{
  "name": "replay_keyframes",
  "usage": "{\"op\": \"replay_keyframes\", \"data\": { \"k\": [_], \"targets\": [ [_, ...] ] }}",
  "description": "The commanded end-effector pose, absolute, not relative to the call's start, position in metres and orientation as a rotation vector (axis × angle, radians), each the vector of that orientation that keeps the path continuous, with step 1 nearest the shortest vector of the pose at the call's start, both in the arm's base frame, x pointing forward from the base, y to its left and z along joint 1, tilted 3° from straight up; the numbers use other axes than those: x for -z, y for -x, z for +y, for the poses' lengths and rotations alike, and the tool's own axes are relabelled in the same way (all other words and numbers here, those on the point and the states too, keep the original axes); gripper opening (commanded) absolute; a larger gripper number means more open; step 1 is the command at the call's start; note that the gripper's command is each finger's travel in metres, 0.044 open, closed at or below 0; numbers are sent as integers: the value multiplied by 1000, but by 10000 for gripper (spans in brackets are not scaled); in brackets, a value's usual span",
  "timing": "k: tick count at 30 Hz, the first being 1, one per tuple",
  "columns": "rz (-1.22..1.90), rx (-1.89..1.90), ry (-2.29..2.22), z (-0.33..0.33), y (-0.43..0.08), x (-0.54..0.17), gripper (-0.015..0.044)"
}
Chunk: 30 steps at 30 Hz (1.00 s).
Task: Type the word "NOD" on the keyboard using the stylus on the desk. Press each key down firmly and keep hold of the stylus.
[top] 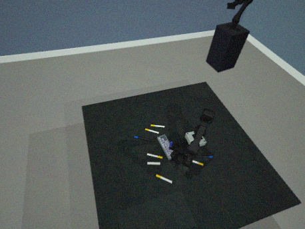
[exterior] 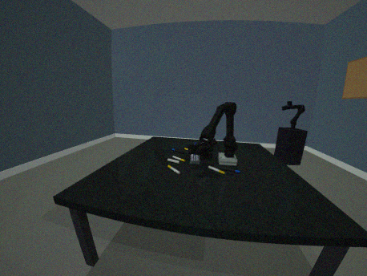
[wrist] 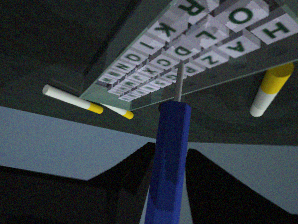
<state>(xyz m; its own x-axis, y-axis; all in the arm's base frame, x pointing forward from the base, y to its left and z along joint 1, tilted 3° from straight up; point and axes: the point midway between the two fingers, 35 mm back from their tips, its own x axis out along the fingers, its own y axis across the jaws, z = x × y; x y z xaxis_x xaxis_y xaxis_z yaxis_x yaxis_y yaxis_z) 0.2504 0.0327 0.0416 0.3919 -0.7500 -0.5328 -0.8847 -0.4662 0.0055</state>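
Observation:
The keyboard [top: 163,145] [exterior: 195,160] [wrist: 206,35] lies on the black table, seen at a slant in the wrist view, its letters in green on pale keys. My gripper [wrist: 170,153] is shut on the blue stylus [top: 170,144] [wrist: 173,120]. The stylus's thin grey tip points at the keyboard and overlaps the lower rows, just below the D key and left of a partly covered key. Whether the tip touches or presses a key cannot be told. In the top and exterior views the fingers are a dark blur beside the keyboard.
White pens with yellow ends [top: 164,179] [exterior: 174,169] [wrist: 73,100] lie around the keyboard; one [wrist: 271,90] is close to its near edge in the wrist view. Dark pens with blue ends [top: 136,137] [top: 210,156] lie on either side. The arm's pale base [top: 190,138] [exterior: 227,161] stands beside the keyboard.

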Motion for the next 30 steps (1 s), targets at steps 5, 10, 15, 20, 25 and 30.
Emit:
{"op": "replay_keyframes", "data": {
  "k": [5,10,15,20,25,30],
  "targets": [
    [1440,-695,2384,31,-249,-38,81],
    [1440,-695,2384,32,-249,-35,81],
    [1440,-695,2384,32,-249,-33,81],
    [1440,-695,2384,32,-249,-31,81],
    [1440,-695,2384,32,-249,-29,81],
    [1440,-695,2384,32,-249,-30,81]
  ]
}}
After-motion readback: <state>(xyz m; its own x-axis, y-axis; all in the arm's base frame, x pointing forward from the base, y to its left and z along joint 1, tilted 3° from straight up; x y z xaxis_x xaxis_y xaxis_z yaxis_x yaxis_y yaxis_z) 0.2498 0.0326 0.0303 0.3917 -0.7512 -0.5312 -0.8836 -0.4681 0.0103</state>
